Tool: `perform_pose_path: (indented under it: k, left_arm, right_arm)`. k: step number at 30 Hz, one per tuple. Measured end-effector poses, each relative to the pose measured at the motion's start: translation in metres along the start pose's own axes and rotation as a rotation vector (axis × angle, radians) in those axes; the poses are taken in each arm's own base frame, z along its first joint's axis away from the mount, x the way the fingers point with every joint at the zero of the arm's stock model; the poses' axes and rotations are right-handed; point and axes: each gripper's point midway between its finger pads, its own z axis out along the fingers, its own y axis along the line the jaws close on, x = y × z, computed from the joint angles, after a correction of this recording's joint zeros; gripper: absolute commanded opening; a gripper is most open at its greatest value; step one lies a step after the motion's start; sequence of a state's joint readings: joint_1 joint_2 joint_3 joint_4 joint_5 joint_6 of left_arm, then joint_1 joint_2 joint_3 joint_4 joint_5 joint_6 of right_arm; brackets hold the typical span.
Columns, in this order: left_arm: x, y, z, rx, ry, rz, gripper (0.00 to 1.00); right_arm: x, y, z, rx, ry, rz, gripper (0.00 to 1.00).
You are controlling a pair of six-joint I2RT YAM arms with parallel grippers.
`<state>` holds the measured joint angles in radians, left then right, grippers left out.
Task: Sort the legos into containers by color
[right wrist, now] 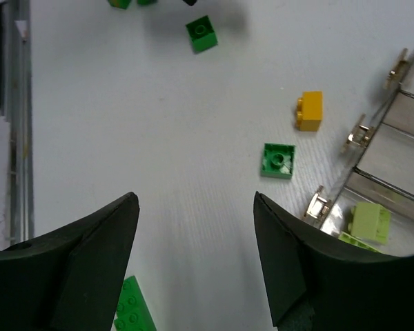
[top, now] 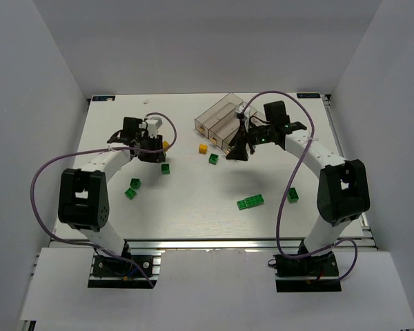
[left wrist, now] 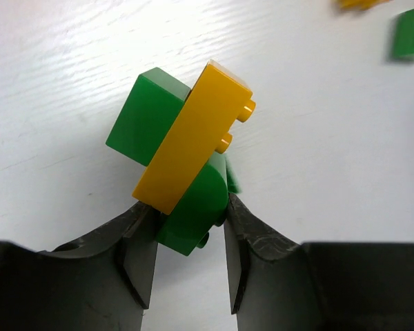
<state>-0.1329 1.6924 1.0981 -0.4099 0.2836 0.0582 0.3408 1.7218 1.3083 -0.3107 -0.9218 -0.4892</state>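
The white counter carries the clear three-bin containers at its back edge. Beside them the right pincer hangs wide and empty. On the counter's left side, the left pincer pinches a dark green brick stuck to a yellow brick. One pale-green brick lies in a bin.

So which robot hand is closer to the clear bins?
Right. The right gripper hovers just in front of the clear bins; the left gripper is far left, pinching yellow-and-green bricks.

Scattered green, orange legos, stacked pair gripped, clear containers
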Motion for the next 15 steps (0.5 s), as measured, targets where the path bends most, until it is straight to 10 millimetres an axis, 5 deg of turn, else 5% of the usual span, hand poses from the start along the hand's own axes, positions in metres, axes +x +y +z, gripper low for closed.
perform_pose_path:
  k: [8, 15]
  left_arm:
    - [-0.041, -0.062, -0.032, 0.300, -0.151, -0.089, 0.19]
    - [-0.054, -0.121, -0.072, 0.640, -0.267, -0.203, 0.19]
  right_arm:
    - [-0.004, 0.041, 0.007, -0.198, -0.041, -0.077, 0.81]
    - [-0.024, 0.058, 0.013, -0.284, -0.129, -0.200, 0.89]
